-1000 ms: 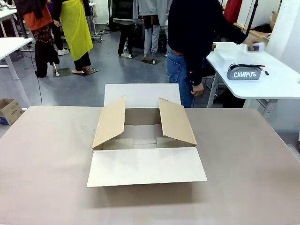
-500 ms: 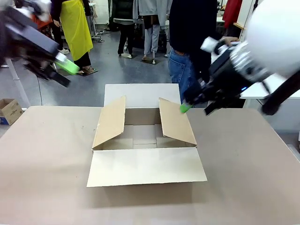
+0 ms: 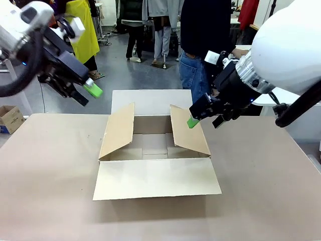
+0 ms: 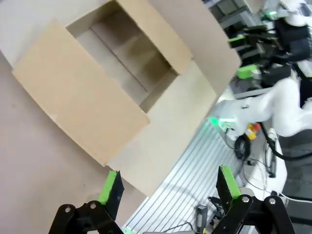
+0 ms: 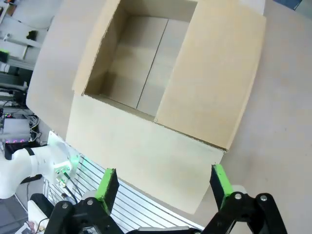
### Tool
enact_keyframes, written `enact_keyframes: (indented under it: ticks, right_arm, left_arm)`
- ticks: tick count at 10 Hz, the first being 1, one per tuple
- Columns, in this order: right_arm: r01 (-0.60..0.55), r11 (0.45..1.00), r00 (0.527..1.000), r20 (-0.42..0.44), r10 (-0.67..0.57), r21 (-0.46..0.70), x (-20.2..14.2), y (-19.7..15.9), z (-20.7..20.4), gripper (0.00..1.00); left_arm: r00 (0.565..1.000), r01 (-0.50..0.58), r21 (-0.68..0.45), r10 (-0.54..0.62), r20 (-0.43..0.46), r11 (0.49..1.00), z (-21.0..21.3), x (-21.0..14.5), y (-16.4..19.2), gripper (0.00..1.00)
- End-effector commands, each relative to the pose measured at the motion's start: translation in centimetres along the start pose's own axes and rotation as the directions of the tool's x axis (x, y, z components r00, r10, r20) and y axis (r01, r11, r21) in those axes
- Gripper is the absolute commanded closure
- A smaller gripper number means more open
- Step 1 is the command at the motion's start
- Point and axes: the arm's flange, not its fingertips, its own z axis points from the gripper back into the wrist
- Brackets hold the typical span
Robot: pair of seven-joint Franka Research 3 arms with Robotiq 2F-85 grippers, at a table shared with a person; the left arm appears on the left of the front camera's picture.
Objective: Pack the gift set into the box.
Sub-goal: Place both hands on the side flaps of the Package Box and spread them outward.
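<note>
The box (image 3: pixel 155 178) stands open in the middle of the table, empty, with two side flaps tilted up and the near flap lying flat. My left gripper (image 3: pixel 86 94) hangs open in the air beyond the box's far left corner. Just above the right flap's far end hovers my right gripper (image 3: pixel 204 119), also open. The left wrist view looks down past the open left gripper (image 4: pixel 169 183) at the box (image 4: pixel 83 92). Seen from the right wrist, the box (image 5: pixel 209 73) lies below the open right gripper (image 5: pixel 163 181). The gift set is hidden behind my right arm.
A person (image 3: pixel 205 40) in dark top and jeans stands at the far side, right of the box. The brown table (image 3: pixel 50 175) has bare room all around the box. A small printed carton (image 3: pixel 10 118) sits on the floor at left.
Both arms have swung in from the sides. The left gripper has come right; the right gripper has shifted slightly left toward the right flap. The side table is now covered.
</note>
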Motion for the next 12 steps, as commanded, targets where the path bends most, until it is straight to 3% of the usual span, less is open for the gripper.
enact_keyframes:
  ticks: [1, 3, 4, 5, 7, 12]
  right_arm:
    - [0.022, 0.999, 1.000, 0.012, -0.022, -0.023, -0.3, 0.3, 0.0, 0.00]
    - [0.022, 0.999, 1.000, 0.012, -0.022, -0.023, -0.3, 0.3, 0.0, 0.00]
    - [0.022, 0.999, 1.000, 0.012, -0.022, -0.023, -0.3, 0.3, 0.0, 0.00]
    - [0.022, 0.999, 1.000, 0.012, -0.022, -0.023, -0.3, 0.3, 0.0, 0.00]
    - [0.022, 0.999, 1.000, 0.012, -0.022, -0.023, -0.3, 0.3, 0.0, 0.00]
    - [0.022, 0.999, 1.000, 0.012, -0.022, -0.023, -0.3, 0.3, 0.0, 0.00]
  left_arm:
    - [0.990, -0.082, 0.233, 0.106, -0.092, 0.969, -7.5, 1.9, -0.8, 0.00]
    - [0.985, -0.115, 0.431, 0.158, -0.065, 0.895, -11.5, 4.3, -1.2, 0.00]
    - [0.973, -0.203, 0.413, 0.229, -0.016, 0.888, -11.4, 6.0, -0.2, 0.00]
    - [0.997, -0.039, 0.307, 0.058, -0.054, 0.951, -10.3, 2.2, -1.8, 0.00]
    - [0.997, -0.039, 0.307, 0.058, -0.054, 0.951, -10.3, 2.2, -1.8, 0.00]
    - [0.956, -0.196, 0.489, 0.276, -0.096, 0.850, -13.4, 9.2, -1.8, 0.00]
